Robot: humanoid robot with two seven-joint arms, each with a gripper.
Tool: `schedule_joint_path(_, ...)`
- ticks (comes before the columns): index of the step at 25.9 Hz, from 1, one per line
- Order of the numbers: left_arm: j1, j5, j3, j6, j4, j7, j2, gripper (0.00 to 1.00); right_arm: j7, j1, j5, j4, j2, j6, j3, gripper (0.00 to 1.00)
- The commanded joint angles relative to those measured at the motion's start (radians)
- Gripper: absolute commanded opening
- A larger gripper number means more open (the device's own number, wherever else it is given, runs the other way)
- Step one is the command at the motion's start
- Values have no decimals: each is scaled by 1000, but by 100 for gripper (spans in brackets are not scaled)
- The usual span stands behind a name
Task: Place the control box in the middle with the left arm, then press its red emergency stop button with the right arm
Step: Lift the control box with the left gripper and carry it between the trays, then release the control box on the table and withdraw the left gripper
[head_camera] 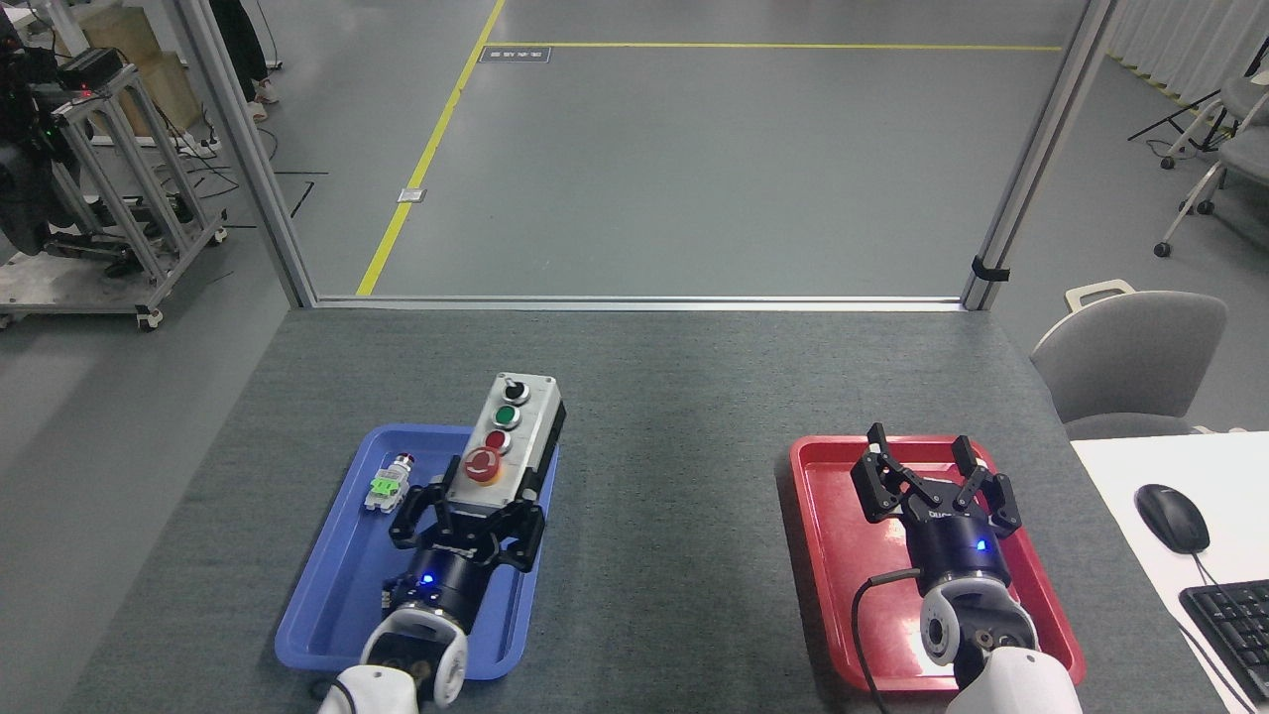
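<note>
Over blue tray (317,605): left gripper (466,531) fingers clamped on control box (508,436), raised; right gripper (937,486) fingers apart over red tray (828,555).

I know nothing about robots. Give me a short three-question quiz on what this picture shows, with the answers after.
1. True or false: the left hand grips the control box by its near end.
2. Which button lies nearest that hand? A) green B) large red C) black knob
3. Fill in: the right hand hangs open over the ___ tray.

Key
1. True. Its fingers close around the near end, and the far end juts past the blue tray's far rim.
2. B. The large red button is nearest; the black knob is farthest.
3. Red. The red tray looks empty, and a small push-button part lies in the blue one.
</note>
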Motion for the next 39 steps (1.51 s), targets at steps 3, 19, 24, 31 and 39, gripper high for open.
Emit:
schedule_joint_path(3,-7,-22,-120,84,35,-47,-136,0,-2,0,1,-2,1,0,0,100)
schedule_joint_path(19,-81,12,-407,308,142,-113,-140,0,-2,0,1,-5,1,2,-23,100)
schedule_joint_path(24,-80,7,-488,308,175,-134,-137,30,-2,0,1,-5,1,2,-23,100)
schedule_joint_path(31,-67,12,-494,291,138,-136,-127,98,-3,2,1,0,8,3,-37,100)
schedule_joint_path(39,132,152,-365,110,-370,-127,243,99,-15,2,1,-2,9,5,-38,94)
